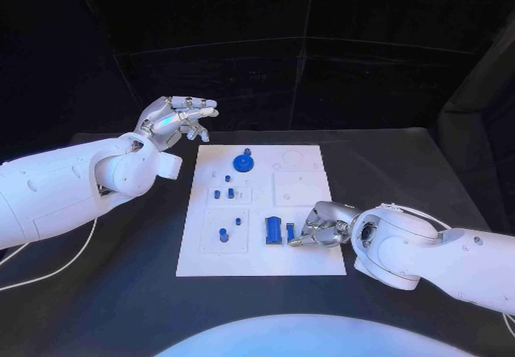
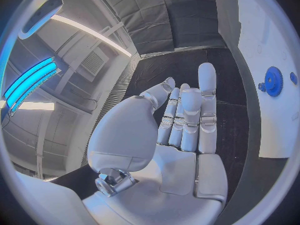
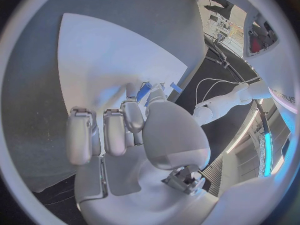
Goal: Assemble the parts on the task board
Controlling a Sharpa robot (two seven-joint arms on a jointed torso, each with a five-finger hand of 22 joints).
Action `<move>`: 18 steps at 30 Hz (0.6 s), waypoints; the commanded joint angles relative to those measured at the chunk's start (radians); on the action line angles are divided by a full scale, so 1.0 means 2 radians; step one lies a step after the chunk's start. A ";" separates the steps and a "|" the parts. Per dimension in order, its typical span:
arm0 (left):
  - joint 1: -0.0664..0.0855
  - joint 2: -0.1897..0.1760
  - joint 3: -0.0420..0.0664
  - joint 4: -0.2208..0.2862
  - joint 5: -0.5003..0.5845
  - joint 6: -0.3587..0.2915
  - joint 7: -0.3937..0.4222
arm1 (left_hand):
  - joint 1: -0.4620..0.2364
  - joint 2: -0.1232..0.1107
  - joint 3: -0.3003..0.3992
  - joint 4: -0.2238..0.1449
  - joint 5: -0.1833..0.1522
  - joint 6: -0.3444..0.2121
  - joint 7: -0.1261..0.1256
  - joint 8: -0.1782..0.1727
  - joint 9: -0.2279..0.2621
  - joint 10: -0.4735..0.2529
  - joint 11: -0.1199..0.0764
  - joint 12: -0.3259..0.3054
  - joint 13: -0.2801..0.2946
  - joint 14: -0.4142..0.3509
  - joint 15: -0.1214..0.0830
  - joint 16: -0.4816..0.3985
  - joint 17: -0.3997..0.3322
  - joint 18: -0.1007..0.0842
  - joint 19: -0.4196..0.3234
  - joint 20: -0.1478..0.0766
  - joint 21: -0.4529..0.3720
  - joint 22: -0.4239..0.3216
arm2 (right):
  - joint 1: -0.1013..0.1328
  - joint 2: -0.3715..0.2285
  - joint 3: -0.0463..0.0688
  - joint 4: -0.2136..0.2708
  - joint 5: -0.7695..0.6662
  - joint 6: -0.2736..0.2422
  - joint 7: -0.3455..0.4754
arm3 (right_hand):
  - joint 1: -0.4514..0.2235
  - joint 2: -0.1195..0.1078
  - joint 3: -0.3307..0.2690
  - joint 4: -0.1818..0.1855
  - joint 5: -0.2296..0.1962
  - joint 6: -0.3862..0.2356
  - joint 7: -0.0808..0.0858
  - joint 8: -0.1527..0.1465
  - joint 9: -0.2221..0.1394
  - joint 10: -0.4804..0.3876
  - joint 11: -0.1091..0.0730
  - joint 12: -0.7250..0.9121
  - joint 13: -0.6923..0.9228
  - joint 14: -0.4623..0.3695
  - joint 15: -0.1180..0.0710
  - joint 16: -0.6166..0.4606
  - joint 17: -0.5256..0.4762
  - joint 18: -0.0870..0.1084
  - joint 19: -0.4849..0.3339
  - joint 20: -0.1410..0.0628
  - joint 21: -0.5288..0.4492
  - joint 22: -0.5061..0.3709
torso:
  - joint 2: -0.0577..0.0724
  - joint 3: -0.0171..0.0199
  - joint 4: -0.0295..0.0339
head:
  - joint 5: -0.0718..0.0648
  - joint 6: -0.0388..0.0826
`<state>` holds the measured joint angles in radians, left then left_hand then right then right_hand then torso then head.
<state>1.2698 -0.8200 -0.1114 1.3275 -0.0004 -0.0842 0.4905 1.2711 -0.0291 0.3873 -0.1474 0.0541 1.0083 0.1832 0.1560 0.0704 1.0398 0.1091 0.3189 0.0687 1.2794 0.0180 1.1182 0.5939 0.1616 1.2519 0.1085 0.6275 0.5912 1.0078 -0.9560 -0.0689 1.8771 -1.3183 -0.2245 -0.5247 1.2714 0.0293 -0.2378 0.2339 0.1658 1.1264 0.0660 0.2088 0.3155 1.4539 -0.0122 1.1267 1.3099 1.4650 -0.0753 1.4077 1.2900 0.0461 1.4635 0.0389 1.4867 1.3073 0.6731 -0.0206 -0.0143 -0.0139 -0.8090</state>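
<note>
Task board [image 1: 306,216], white, bears small blue parts [image 1: 245,161].

Two arms in smooth glossy white shells. The left arm [image 1: 65,186] has a broad rounded forearm casing and a bulbous wrist housing; the right arm [image 1: 451,256] shows a round joint cap with a dark circular seam. A thin white cable runs along each arm, at 8 o'clock and at 4 o'clock in the head view. The left hand [image 1: 175,117] and right hand [image 1: 322,227] are silver metal, segmented, with pale finger pads [image 2: 207,80] and exposed metal fittings at the thumb base.
</note>
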 commanded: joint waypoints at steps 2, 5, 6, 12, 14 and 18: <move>0.001 0.000 0.000 0.001 0.002 0.004 0.003 | 0.001 0.003 -0.003 0.000 0.000 -0.003 0.000 0.003 0.000 -0.004 -0.001 0.002 0.000 -0.004 0.000 0.000 -0.001 0.010 0.000 0.003 -0.003 -0.001 | 0.000 0.005 0.000 -0.005 0.002 0.012 0.001 | 0.005 0.002 0.000 -0.004 0.004 -0.003 0.001 -0.002 0.001 -0.002 0.002 -0.002 0.006 0.027 0.001 -0.003 0.000 -0.003 0.002 0.000 -0.002 0.053 | 0.001 0.0003 0.0000 | 0.001 -0.001; 0.001 0.000 0.000 0.001 0.002 0.004 0.003 | 0.001 0.003 -0.003 0.000 0.000 -0.003 0.000 0.003 0.000 -0.004 -0.001 0.002 0.000 -0.004 0.000 0.000 -0.001 0.010 0.000 0.003 -0.003 -0.001 | 0.001 0.009 0.000 -0.010 0.001 0.007 -0.005 | 0.005 0.006 0.000 -0.003 0.005 -0.002 0.001 -0.001 0.001 -0.002 0.002 -0.001 0.006 0.027 0.001 -0.003 0.000 -0.003 0.002 0.000 -0.002 0.053 | 0.001 0.0004 -0.0002 | 0.002 -0.001; 0.001 0.000 0.000 0.001 0.002 0.004 0.003 | 0.001 0.003 -0.003 0.000 0.000 -0.003 0.000 0.003 0.000 -0.004 -0.001 0.002 0.000 -0.004 0.000 0.000 -0.001 0.010 0.000 0.003 -0.003 -0.001 | 0.001 0.010 0.000 -0.012 0.001 0.006 -0.006 | 0.003 0.009 0.000 -0.002 0.007 -0.001 0.001 -0.001 0.002 -0.002 0.001 -0.001 0.006 0.027 0.001 -0.003 0.000 -0.003 0.002 0.000 -0.002 0.053 | 0.001 0.0003 -0.0003 | 0.002 -0.001; 0.001 0.000 0.000 0.001 0.002 0.004 0.003 | 0.001 0.003 -0.003 0.000 0.000 -0.003 0.000 0.003 0.000 -0.004 -0.001 0.002 0.000 -0.004 0.000 0.000 -0.001 0.010 0.000 0.003 -0.003 -0.001 | 0.001 0.016 0.000 -0.020 0.000 0.000 -0.012 | -0.003 0.013 -0.004 0.003 0.014 0.000 0.000 -0.001 0.003 -0.001 0.001 0.000 0.007 0.027 0.001 -0.003 0.001 -0.003 0.003 0.000 -0.001 0.055 | 0.001 0.0004 0.0000 | 0.002 -0.002; 0.001 0.001 0.000 0.000 0.002 0.005 0.003 | 0.001 0.003 -0.003 0.000 0.000 -0.003 0.000 0.003 0.000 -0.004 -0.001 0.002 0.000 -0.004 0.000 0.000 -0.001 0.010 0.000 0.003 -0.003 -0.001 | 0.001 0.018 0.000 -0.022 0.000 0.004 -0.015 | -0.003 0.014 -0.004 0.003 0.015 0.000 0.000 -0.001 0.003 -0.001 0.001 0.000 0.007 0.027 0.001 -0.003 0.001 -0.003 0.003 0.000 -0.001 0.054 | 0.000 0.0003 0.0000 | 0.002 -0.002; 0.001 0.002 0.000 0.000 0.002 0.005 0.002 | 0.001 0.003 -0.003 0.000 0.000 -0.003 0.000 0.003 0.000 -0.004 -0.001 0.002 0.000 -0.004 0.000 0.000 -0.001 0.010 0.000 0.003 -0.003 -0.001 | 0.001 0.020 0.000 -0.027 0.000 0.018 -0.020 | 0.015 0.012 -0.003 -0.009 0.023 -0.002 0.000 -0.002 0.004 -0.002 0.001 -0.002 0.006 0.027 0.000 -0.004 -0.001 -0.003 0.002 0.000 -0.002 0.053 | 0.000 0.0003 0.0004 | 0.002 -0.002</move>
<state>1.2698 -0.8185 -0.1114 1.3269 -0.0004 -0.0843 0.4904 1.2712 -0.0291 0.3852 -0.1476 0.0541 1.0077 0.1839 0.1560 0.0704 1.0399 0.1091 0.3213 0.0687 1.2794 0.0180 1.1182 0.5931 0.1616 1.2519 0.1085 0.6275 0.5903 1.0110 -0.9163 -0.0656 1.8339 -1.3162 -0.2162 -0.5328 1.2843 0.0515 -0.2458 0.2222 0.2095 1.1333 0.0662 0.2132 0.3255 1.4539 -0.0122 1.1228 1.3103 1.4650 -0.0751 1.4033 1.2899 0.0461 1.4635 0.0389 1.4867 1.3073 0.6747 -0.0200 -0.0142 -0.0093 -0.8127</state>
